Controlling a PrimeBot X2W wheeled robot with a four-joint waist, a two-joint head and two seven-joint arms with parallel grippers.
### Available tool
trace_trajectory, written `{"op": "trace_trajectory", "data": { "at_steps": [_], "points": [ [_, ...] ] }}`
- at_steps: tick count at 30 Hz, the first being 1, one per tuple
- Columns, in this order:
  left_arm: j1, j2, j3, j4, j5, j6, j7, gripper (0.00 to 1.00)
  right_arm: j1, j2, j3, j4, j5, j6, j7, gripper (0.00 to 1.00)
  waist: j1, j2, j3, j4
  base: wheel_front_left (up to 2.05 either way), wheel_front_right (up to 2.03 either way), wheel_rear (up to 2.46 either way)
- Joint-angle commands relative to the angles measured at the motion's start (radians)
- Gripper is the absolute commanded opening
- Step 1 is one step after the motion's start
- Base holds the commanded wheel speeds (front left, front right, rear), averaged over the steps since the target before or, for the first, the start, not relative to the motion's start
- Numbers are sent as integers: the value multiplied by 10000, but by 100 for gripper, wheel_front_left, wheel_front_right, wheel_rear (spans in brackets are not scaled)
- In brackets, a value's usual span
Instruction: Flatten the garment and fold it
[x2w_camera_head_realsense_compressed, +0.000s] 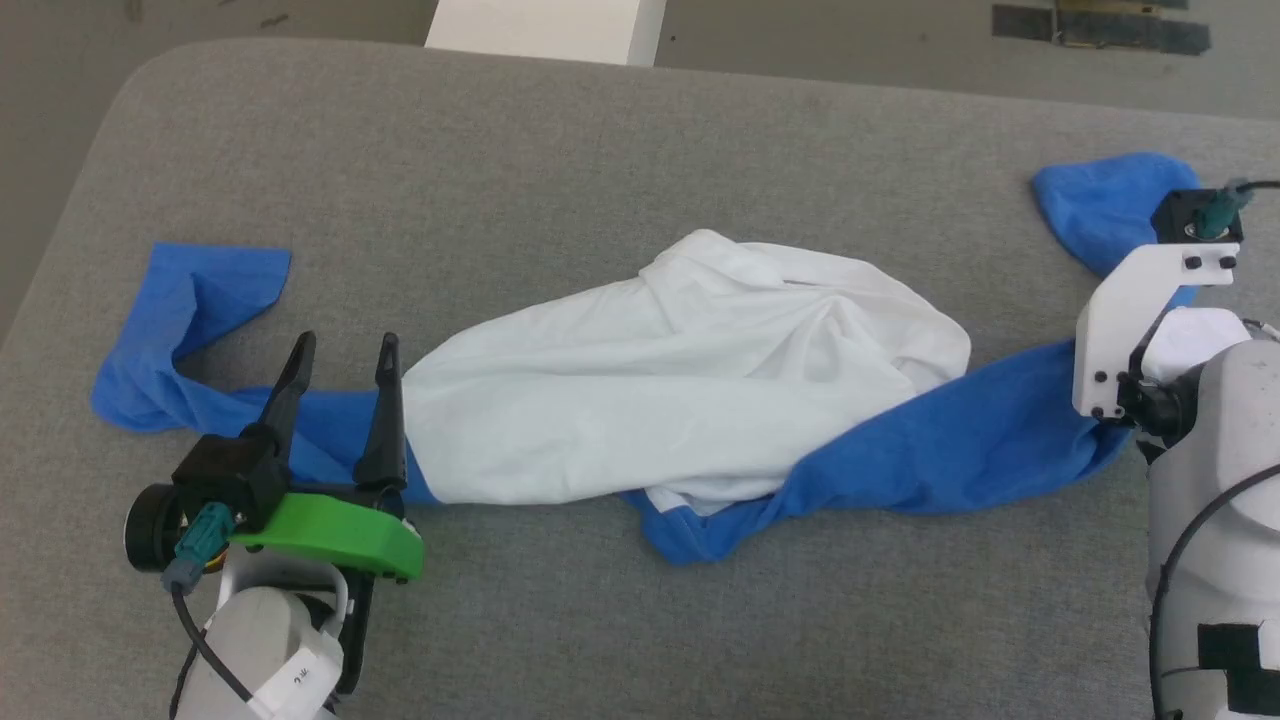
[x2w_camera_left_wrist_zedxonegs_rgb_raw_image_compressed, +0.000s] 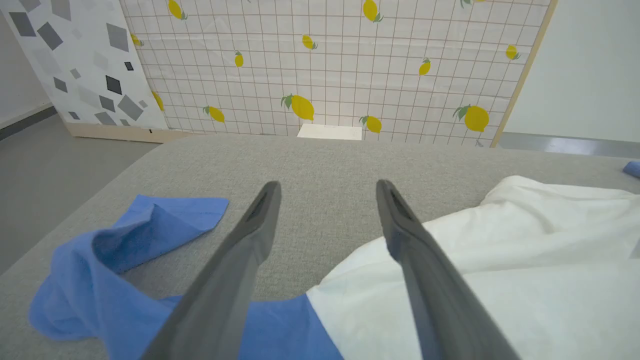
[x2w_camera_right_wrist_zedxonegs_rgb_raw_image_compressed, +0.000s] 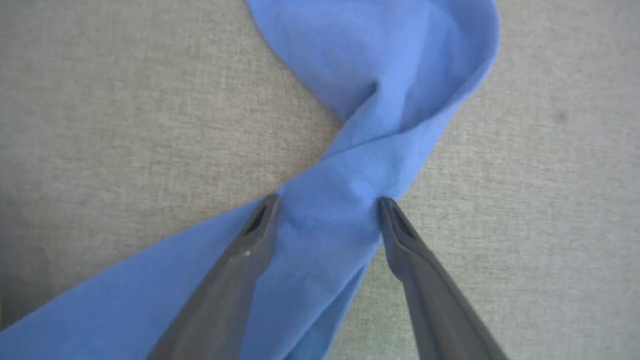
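Head view: garment (x2w_camera_head_realsense_compressed: 680, 380) lies rumpled at worktop (x2w_camera_head_realsense_compressed: 600, 150) centre, sleeves (x2w_camera_head_realsense_compressed: 190, 300) trailing to 9 and 3 o'clock, both twisted. Left gripper (x2w_camera_head_realsense_compressed: 345, 345) apart above the 9 o'clock one; right gripper (x2w_camera_right_wrist_zedxonegs_rgb_raw_image_compressed: 327, 200) apart, straddling the other. Judged: flattening barely begun, folding untouched.

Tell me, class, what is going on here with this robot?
A two-armed robot is working on a soft white shirt with bright blue long sleeves, which lies crumpled, not yet flattened or folded, on a grey fabric-covered table. Its sleeves trail out to either side. The left end effector stands open over the left sleeve where it meets the white body. The right end effector is open too, straddling the twisted right sleeve. Neither grips cloth yet.
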Motion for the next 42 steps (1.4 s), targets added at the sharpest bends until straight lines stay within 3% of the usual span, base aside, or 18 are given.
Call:
{"op": "trace_trajectory", "data": {
  "at_steps": [1, 2, 6, 10, 13, 18, 23, 24, 25, 26, 30, 35, 42],
  "points": [
    [-83, 12, 44, 68, -64, -3, -66, 100, 66, -5, -12, 217, 120, -15, -115, 45, -1, 0, 91, 76, 0, 0, 0],
    [-64, 15, 62, 104, -77, 11, -80, 100, 0, -5, 2, 218, 252, -15, -453, 0, -1, 0, 50, 18, 0, 0, 0],
    [-19, -34, 119, 195, -158, 62, -123, 100, -300, -5, -377, -169, 961, -15, -1789, 0, -1, 0, -356, -201, 0, 0, 0],
    [154, -84, 210, 155, -251, 151, -151, 100, -53, -149, -1139, -1318, 1953, -15, -2663, 0, -1, 0, -896, -465, 0, 0, 0],
    [396, -47, 341, 94, -315, 260, -155, 100, 807, -367, -1842, -2453, 2755, -15, -2684, 0, -1, 0, -1220, -717, 0, 0, 0],
    [848, 38, 532, -208, -414, 449, -57, 100, 3041, -257, -4109, -4163, 3658, -15, -1996, 0, -1, 0, -1439, -1111, 0, 0, 0],
    [1103, 109, 649, -453, -529, 559, 115, 100, 4632, -43, -5674, -4044, 3721, -15, -1810, 0, -1, 0, -1472, -1369, 0, 0, 0],
    [1161, 107, 665, -497, -539, 597, 147, 100, 4796, -27, -5718, -3928, 3718, -15, -1884, 31, -1, 0, -1498, -1418, 0, 0, 0],
    [1236, 109, 686, -547, -560, 634, 191, 100, 4910, -17, -5687, -3759, 3818, -15, -2054, 93, -1, 0, -1533, -1478, 0, 0, 0],
    [1281, 121, 705, -573, -582, 649, 220, 100, 4935, -14, -5640, -3643, 3960, -15, -2294, 100, -1, 0, -1553, -1513, 0, 0, 0],
    [1422, 142, 740, -639, -653, 713, 325, 100, 4737, -9, -5039, -3852, 4560, -15, -4109, 100, -1, 0, -1772, -1582, 0, 0, 0],
    [1560, -25, 589, -924, -718, 815, 527, 100, 5054, -7, -3229, -4931, 5623, -15, -6110, 100, -1, 0, -2033, -1485, 0, 0, 0],
    [1295, -187, 160, -1273, -1004, 662, 1421, 100, 6189, -6, -923, -5207, 6625, -15, -7465, 100, -1, 0, -2205, -1634, 0, 0, 0]
  ]
}}
